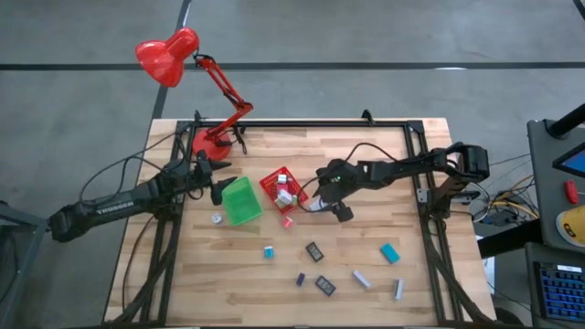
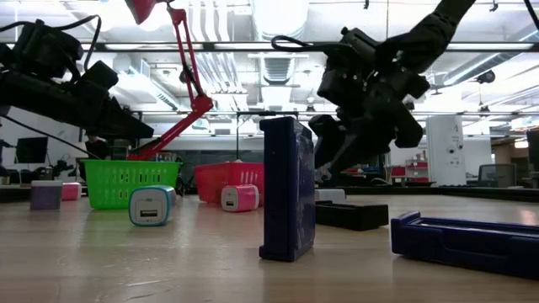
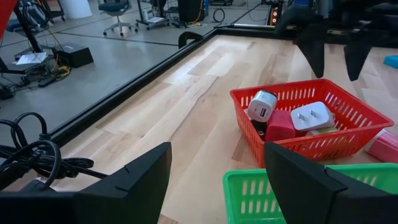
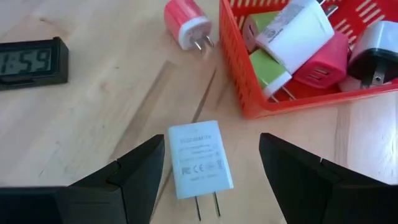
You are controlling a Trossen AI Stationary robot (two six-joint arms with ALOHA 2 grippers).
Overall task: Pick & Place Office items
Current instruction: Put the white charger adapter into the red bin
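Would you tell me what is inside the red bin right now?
The red bin holds several plug adapters: a white one, a green-and-white one, a pink one, and a white-and-black one. They are piled up, so anything underneath is hidden.

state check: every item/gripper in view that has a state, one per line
left gripper: open, empty, beside the green bin
right gripper: open, empty, over the pale blue charger
pale blue charger: flat on the table, outside the bins, untouched
red bin: upright, holds several chargers
green bin: upright, empty
pink charger: on the table beside the red bin
small digital clock: lying flat, display showing digits
red desk lamp: upright
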